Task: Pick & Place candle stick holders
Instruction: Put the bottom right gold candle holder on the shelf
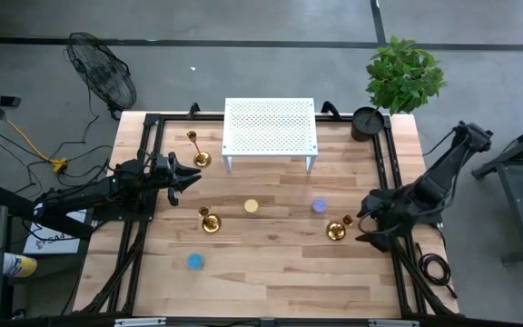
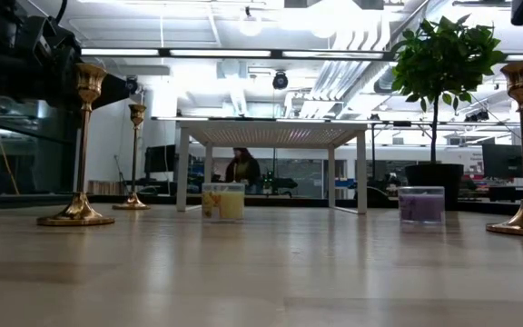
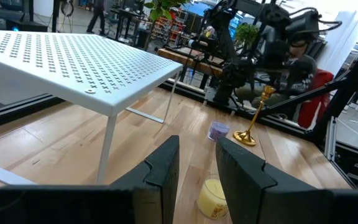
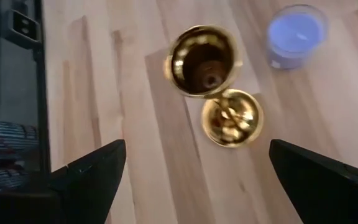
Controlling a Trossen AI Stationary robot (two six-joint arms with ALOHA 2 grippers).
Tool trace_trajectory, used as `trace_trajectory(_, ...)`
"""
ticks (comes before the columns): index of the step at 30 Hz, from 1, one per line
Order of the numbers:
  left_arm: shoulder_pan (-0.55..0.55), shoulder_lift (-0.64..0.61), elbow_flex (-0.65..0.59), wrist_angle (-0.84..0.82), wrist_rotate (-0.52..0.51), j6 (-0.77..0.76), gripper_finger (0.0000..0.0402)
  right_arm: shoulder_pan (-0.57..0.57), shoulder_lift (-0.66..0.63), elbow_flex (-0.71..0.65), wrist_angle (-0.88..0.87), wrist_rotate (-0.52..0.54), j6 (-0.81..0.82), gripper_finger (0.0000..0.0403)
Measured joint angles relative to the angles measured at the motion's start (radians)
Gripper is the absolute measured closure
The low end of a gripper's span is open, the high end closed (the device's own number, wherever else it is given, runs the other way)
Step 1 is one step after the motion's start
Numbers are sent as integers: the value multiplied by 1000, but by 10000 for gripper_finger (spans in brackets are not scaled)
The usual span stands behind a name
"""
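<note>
Candle stick holders, three brass ones, are all seen standing upright on the worktop (image 1: 271,263): one (image 1: 198,154) near the left front leg of the white perforated stand (image 1: 270,127), one (image 1: 209,220) around mid-worktop just left of the yellow disc (image 1: 251,206), and one (image 1: 337,228) over on the right, close to the purple disc (image 1: 319,206). That last one is the one being worked, judging by the right pincer (image 4: 191,186), which hangs just to the right of it with its fingers spread wide apart; nothing is held yet. In the right wrist view the top cup (image 4: 201,60) is seen roughly centred in the gap between the fingers, so the wrist is probably best kept lined up like that as it moves in. A grip on the thin stem under the cup is likely safest, since the thing looks top-heavy and easily tipped if only one finger gets there first. The left pincer (image 3: 194,171) waits near the worktop's left edge, fingers only narrowly apart and empty, pointed across toward the stand. A blue disc (image 1: 194,262) is left alone near the front.
</note>
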Motion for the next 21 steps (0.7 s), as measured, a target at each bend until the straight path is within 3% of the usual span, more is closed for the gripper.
trace_trajectory(11,0,0,0,0,0,0,298,59,-1,-166,291,131,-105,11)
trace_trajectory(21,0,0,0,0,0,0,298,77,-1,-181,300,279,-201,11)
